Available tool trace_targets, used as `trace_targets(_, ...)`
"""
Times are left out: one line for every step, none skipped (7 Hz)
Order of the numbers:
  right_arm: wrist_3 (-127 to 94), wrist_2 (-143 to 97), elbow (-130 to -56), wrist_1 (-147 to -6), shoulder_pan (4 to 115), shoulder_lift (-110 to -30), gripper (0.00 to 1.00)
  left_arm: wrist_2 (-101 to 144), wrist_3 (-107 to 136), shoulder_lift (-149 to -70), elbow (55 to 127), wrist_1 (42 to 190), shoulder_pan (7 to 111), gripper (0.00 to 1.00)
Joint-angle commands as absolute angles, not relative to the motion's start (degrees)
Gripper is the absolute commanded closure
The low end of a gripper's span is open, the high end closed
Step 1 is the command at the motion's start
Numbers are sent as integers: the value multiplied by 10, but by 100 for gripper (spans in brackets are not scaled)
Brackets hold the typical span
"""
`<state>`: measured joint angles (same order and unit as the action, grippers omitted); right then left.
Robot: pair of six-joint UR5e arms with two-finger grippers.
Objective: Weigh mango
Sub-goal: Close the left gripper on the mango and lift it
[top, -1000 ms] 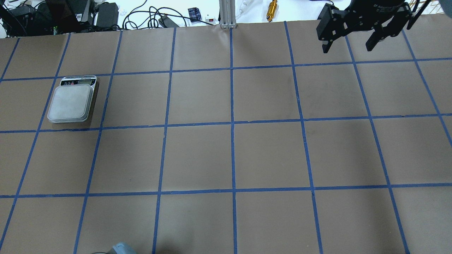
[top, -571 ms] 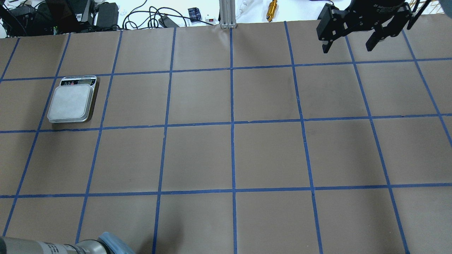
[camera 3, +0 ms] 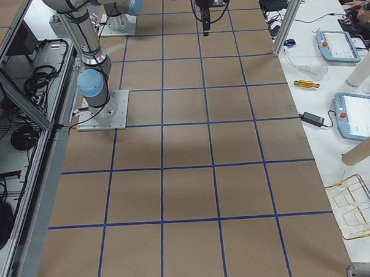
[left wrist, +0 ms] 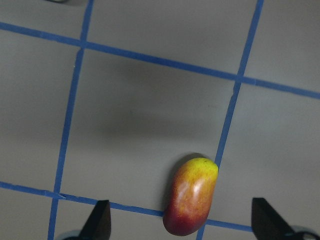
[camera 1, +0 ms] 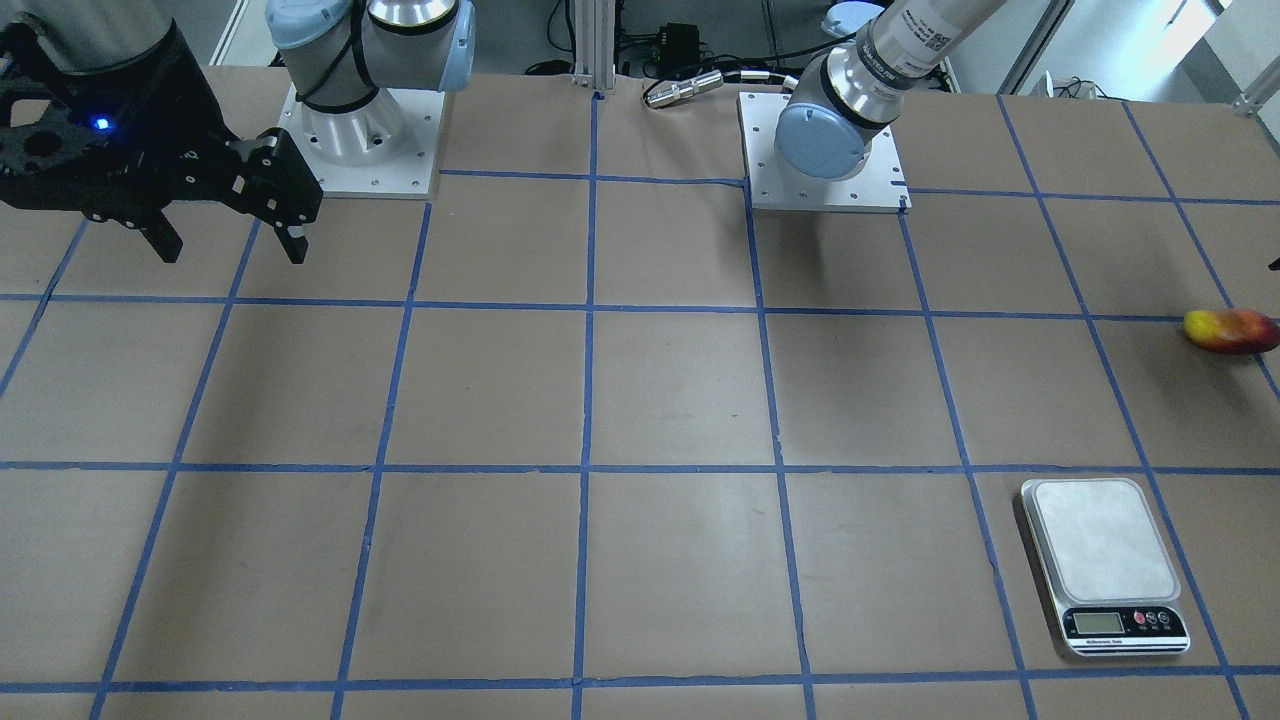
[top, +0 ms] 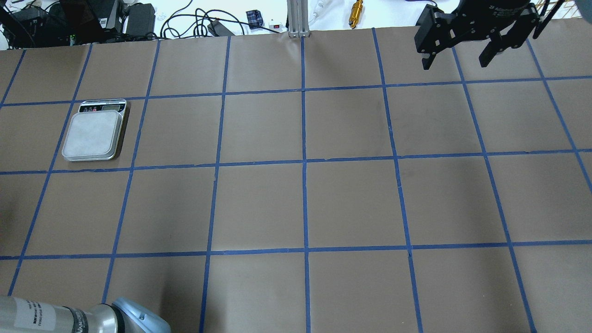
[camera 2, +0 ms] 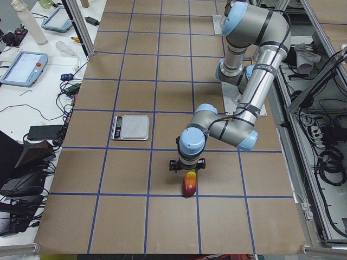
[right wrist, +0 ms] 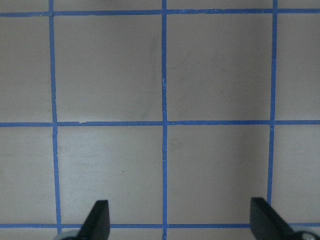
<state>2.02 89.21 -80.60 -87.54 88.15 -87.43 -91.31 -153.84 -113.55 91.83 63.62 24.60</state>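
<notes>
The mango [left wrist: 191,196], yellow at one end and red at the other, lies on the brown paper across a blue tape line near the table's left end [camera 1: 1230,331] [camera 2: 189,185]. My left gripper [left wrist: 182,223] hovers right above it, jaws open wide on either side, not touching it. The silver scale [top: 94,134] stands empty about one grid square away [camera 1: 1105,565] [camera 2: 131,127]. My right gripper [top: 454,64] hangs open and empty over the far right corner [camera 1: 233,250]; its wrist view [right wrist: 181,222] shows only bare paper. The mango is outside the overhead view.
My left arm's elbow [top: 134,320] juts in at the overhead view's bottom left. An aluminium post [top: 296,18], a gold cylinder [top: 356,13] and cables lie beyond the far edge. The arm bases [camera 1: 360,150] [camera 1: 825,150] stand at the robot's side.
My left arm's elbow has slid further into the overhead view at the bottom left. The right gripper and the scale have stayed put.
</notes>
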Motion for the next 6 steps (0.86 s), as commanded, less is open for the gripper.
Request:
trace_targets(20,892,-806,-875,882,-875,0,-908,-1627,-1204,917,578,233,0)
trace_targets(20,892,-806,-875,882,-874,0,-912,-1646,-1222,918,577,231,0)
trace_targets(20,892,-806,-875,882,-874,0,-915,-1656,-1230,916,577,230,0)
trace_targets(20,892,-806,-875,882,-874,0,-915,-1655,-1235,917,577,230,0)
trace_targets(20,892,-806,-875,882,-875,0,-914,-1656,-1237,917,577,226,0)
trace_targets(20,892,-806,-875,882,-875,0,-912,-1657,-1240,919,577,223,1)
